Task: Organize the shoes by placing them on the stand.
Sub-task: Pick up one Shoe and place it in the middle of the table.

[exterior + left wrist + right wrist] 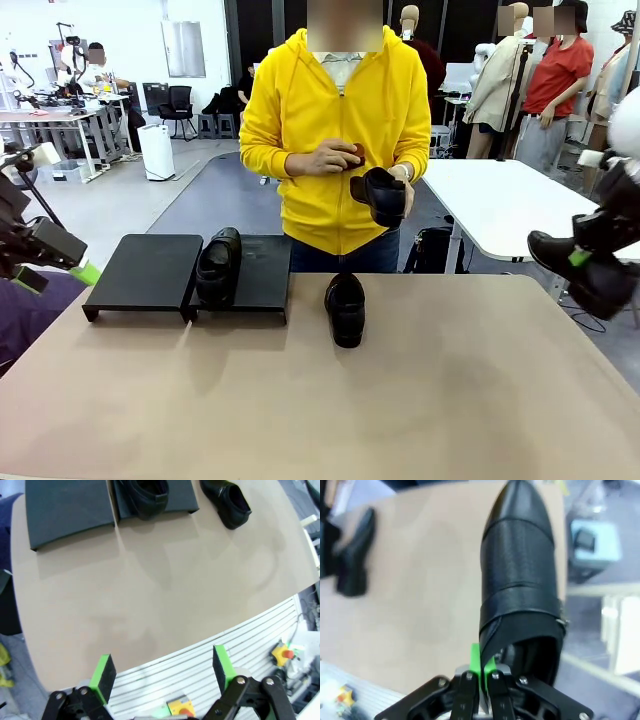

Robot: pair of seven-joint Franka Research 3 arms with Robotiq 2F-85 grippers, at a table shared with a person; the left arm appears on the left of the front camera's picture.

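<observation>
The black stand [145,270] sits at the table's far left, and one black shoe [218,265] rests on its right section by the seam. A second shoe [346,308] lies on the bare table. The person in a yellow hoodie holds a third shoe [380,193] at chest height. My right gripper [580,258] hangs off the table's right edge, shut on the collar of a fourth shoe [520,565], toe pointing away. My left gripper [162,670] is open and holds nothing, off the table's left side, with the stand [70,505] far ahead of it.
The tan table [400,400] has wide free room in front and to the right. A white table [500,200] stands behind on the right. In the left wrist view a slatted white surface [210,640] with a red button box [282,654] lies below the table edge.
</observation>
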